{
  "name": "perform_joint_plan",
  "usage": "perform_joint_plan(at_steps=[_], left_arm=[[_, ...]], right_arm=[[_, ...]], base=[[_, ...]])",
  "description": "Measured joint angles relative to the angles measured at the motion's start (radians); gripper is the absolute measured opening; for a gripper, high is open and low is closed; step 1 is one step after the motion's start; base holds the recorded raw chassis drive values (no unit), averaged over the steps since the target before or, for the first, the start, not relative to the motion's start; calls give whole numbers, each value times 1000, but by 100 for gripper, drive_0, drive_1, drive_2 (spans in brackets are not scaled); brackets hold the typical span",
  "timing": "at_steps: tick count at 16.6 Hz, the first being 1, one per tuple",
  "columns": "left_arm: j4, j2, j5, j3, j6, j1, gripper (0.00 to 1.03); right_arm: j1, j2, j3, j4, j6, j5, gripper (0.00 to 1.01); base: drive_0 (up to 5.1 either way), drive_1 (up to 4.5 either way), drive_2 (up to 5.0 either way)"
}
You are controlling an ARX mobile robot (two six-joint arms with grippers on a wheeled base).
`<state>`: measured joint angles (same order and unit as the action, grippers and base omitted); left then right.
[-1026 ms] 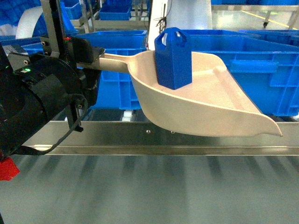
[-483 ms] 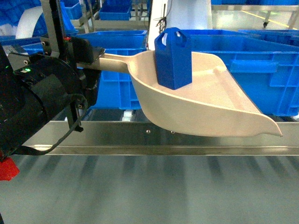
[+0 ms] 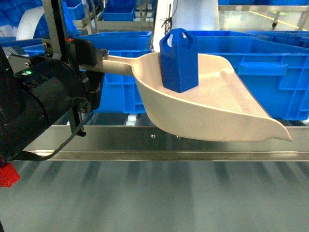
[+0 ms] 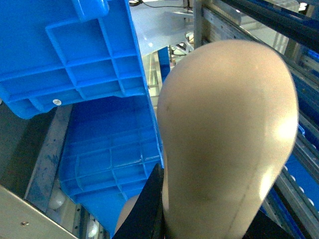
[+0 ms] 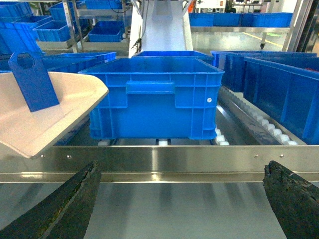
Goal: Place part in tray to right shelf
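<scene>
The beige tray (image 3: 207, 108) hangs level over the right shelf's steel front rail (image 3: 193, 145), open edge to the right. My left gripper (image 3: 91, 55) is shut on its long handle at the left. The blue part (image 3: 178, 60) stands upright inside the tray near the raised back. In the left wrist view the tray's curved underside (image 4: 224, 139) is in the middle and lower right of the frame, with a black finger (image 4: 147, 209) against it. My right gripper (image 5: 182, 199) is open and holds nothing, low before the rail (image 5: 164, 159). From there the tray (image 5: 45, 114) and part (image 5: 32, 82) sit at the left.
Big blue crates (image 3: 270, 72) stand on the shelf right behind the tray; one (image 5: 154, 99) faces the right wrist camera. White rollers (image 5: 264, 122) run along the shelf at the right. A flat grey surface (image 3: 159, 198) lies in front of the rail.
</scene>
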<state>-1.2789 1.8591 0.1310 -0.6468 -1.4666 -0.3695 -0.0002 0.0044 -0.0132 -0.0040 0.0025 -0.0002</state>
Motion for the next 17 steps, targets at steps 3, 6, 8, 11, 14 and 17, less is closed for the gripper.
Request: perform_joint_plan(at_steps=[3,6,8,11,14,17], left_arm=[[0,0,0,0,0,0,17],[0,0,0,0,0,0,17],[0,0,0,0,0,0,17],[521,-255,34,-36,145,-2,17],[577,-356,15,-80,186,9,17],[567,-326,-10,-76,185,52,17]], right_arm=[[0,0,0,0,0,0,98],[0,0,0,0,0,0,98],[0,0,0,0,0,0,98],[0,0,0,-1,0,0,98],[0,0,0,0,0,0,98],[0,0,0,0,0,0,98]], base=[[0,0,0],[0,0,0],[0,0,0],[0,0,0],[0,0,0],[0,0,0]])
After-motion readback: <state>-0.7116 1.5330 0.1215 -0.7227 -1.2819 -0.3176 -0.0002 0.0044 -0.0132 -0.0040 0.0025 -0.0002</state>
